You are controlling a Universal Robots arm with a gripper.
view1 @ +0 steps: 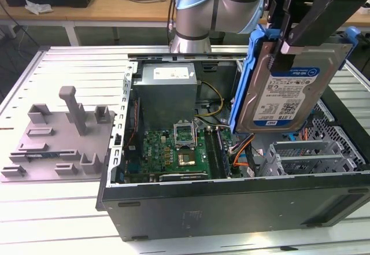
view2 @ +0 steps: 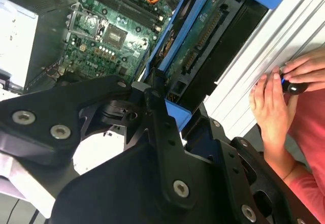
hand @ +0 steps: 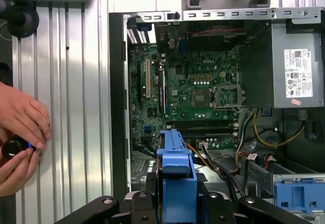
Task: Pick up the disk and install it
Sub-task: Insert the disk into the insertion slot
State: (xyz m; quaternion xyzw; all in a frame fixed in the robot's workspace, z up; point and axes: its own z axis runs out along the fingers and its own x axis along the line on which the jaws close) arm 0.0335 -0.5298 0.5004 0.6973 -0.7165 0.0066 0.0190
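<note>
Disk [view1: 289, 90]: held upright, label outward, above the open computer case [view1: 231, 200], over its end on the exterior view's right, clear of the motherboard [view1: 179, 145].
Fingers [view1: 306, 21]: pinching the disk's top edge, probably to keep the lower edge unobstructed.
Hands [hand: 20, 132]: resting on the tabletop [view1: 58, 220] beside the case, around a small dark object.

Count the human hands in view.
2: one hand and the other hand, close together over the slatted table beside the computer case, both on a small black object. No others seen.
</note>
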